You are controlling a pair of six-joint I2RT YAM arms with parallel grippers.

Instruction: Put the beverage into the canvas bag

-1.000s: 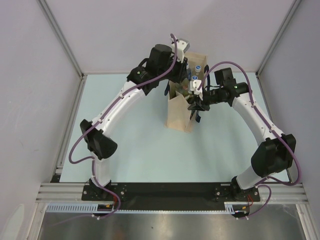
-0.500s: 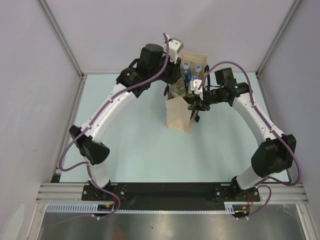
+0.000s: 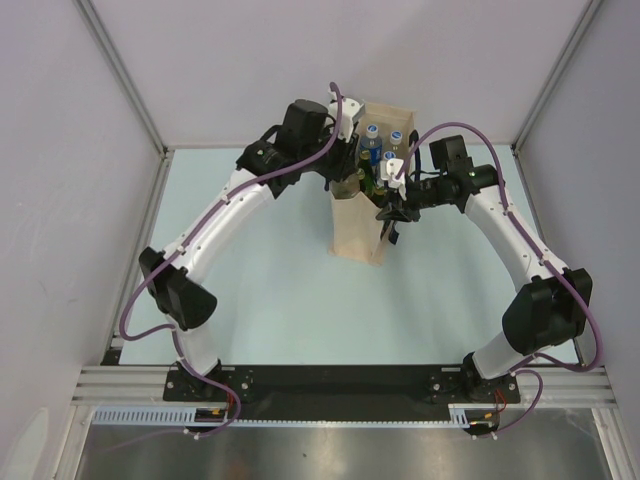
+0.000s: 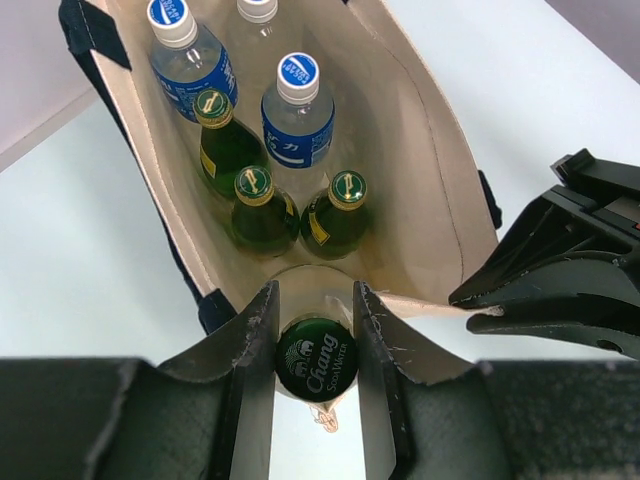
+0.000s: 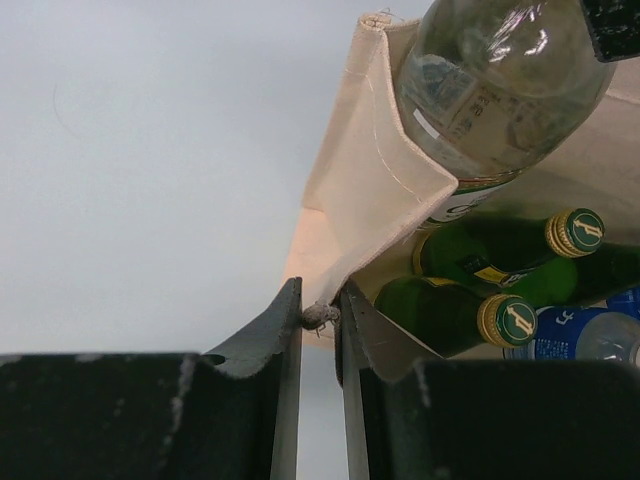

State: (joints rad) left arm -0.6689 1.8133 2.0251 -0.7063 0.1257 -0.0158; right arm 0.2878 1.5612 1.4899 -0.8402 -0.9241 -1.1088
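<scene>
Beige canvas fills the middle of the picture: the canvas bag (image 3: 357, 232) stands upright on the pale blue-green surface (image 3: 270, 290), mouth open to the top, dark navy strap (image 4: 92, 30) hanging at its side.

Over the mouth, the left gripper (image 4: 315, 300) has its jaws closed on the neck of the beverage (image 4: 317, 358), a clear bottle with a dark green Chang soda water cap. It sits at the end of the mouth nearest the left wrist camera. From the right wrist you see its clear body (image 5: 500, 70) tucked just inside the bag's corner, label showing. How deep it sits in the bag I can't quite make out; the fabric hides its base.

On the opposite side of the bag, the right gripper (image 5: 320, 300) is pinched tight on the corner of the rim, a nub of canvas caught between the jaws, and the wall (image 5: 375, 190) is pulled outward from there.

Inside the bag, just past the held bottle, three green bottles (image 4: 254, 200) with gold caps stand close together. Beyond them, toward the far end of the bag, stand water bottles with blue labels (image 4: 297, 115) and white caps, packed side by side.

From above, both arms arch in to meet at the top of the bag.
</scene>
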